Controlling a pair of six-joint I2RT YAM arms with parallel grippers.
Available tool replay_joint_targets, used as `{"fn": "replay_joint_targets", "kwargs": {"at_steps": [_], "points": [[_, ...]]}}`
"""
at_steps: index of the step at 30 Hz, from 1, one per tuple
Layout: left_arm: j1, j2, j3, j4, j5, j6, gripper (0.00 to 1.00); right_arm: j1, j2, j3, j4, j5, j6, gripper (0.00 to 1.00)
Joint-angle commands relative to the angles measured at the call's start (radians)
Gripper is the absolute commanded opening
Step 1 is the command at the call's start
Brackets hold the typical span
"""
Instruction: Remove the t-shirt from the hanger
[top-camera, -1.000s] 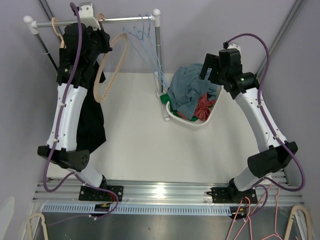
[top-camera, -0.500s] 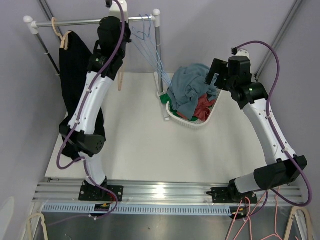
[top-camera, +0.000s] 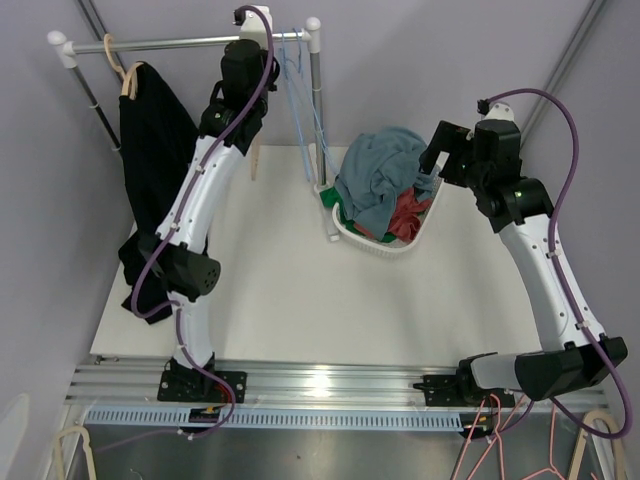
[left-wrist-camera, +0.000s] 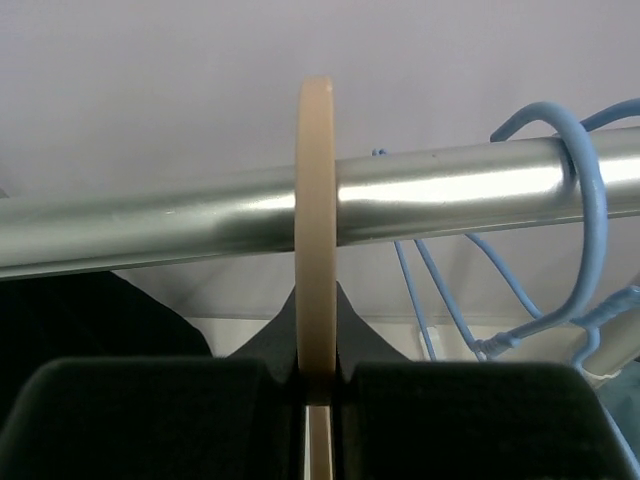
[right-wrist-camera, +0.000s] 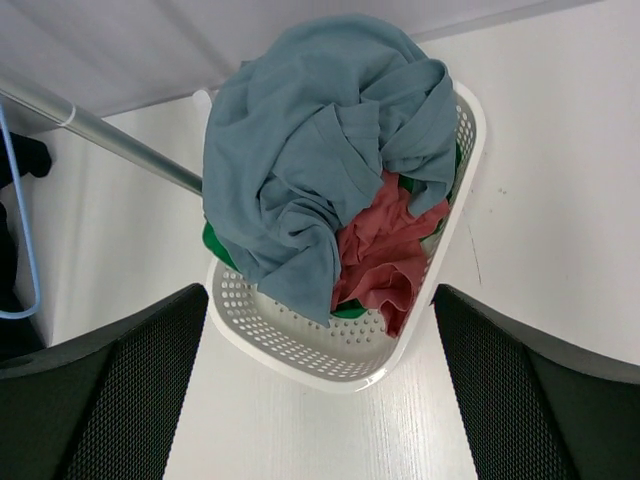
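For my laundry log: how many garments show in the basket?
3: a grey-blue garment on top, a red one under it, a green one lowest; others may lie hidden beneath.

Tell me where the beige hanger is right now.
In the left wrist view, the beige hanger crosses the metal rail at centre, pinched between the left fingers, with blue hangers to its right and the black t-shirt lower left.

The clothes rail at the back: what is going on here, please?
The left end effector is shut on a bare beige hanger, whose hook sits over the metal rail beside the blue hangers. A black t-shirt hangs on another hanger at the rail's left end. The right end effector hangs open above the laundry basket of clothes.
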Motion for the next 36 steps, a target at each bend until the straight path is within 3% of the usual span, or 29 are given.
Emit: {"fn": "replay_joint_targets", "kwargs": {"at_steps": [1,2,3,6,11,13,14,15,18,21,28,33,36], "points": [[0.009,-0.091,-0.009,-0.059,0.069,-0.059,0.01,-0.005,-0.024,-0.002,0.04,-0.022,-0.006,0.99],[0.011,-0.114,-0.041,-0.053,0.089,-0.067,0.05,-0.005,-0.022,-0.002,0.04,-0.023,-0.004,0.99],[0.012,-0.14,-0.075,-0.045,0.101,-0.066,0.17,-0.005,-0.021,0.0,0.038,-0.028,-0.003,0.99],[0.012,-0.238,-0.135,-0.022,0.12,-0.067,0.31,-0.005,-0.018,-0.003,0.037,-0.048,0.01,0.99],[0.023,-0.382,-0.17,-0.054,0.12,-0.061,0.4,-0.005,-0.025,-0.002,0.04,-0.074,0.022,0.99],[0.049,-0.43,-0.209,-0.062,0.163,-0.079,0.5,-0.005,-0.018,0.023,0.03,-0.098,0.022,1.0],[0.061,-0.451,-0.235,-0.068,0.179,-0.087,0.57,-0.003,-0.013,0.038,0.021,-0.105,0.02,0.99],[0.077,-0.496,-0.253,-0.073,0.208,-0.092,0.71,-0.003,0.004,0.056,0.008,-0.112,0.011,1.0],[0.146,-0.591,-0.373,-0.055,0.238,-0.127,0.99,-0.003,0.018,0.121,-0.035,-0.114,-0.013,0.99],[0.253,-0.636,-0.46,-0.062,0.285,-0.188,1.0,-0.002,0.013,0.133,-0.037,-0.117,-0.023,1.0],[0.445,-0.585,-0.425,-0.136,0.294,-0.227,0.99,0.0,0.008,0.11,-0.01,-0.186,-0.009,1.0],[0.488,-0.459,-0.228,-0.235,0.305,-0.239,0.99,0.015,-0.047,0.012,0.04,-0.206,0.013,0.99],[0.509,-0.435,-0.198,-0.245,0.299,-0.219,0.99,0.029,-0.061,-0.029,0.037,-0.187,0.005,0.99]]}}
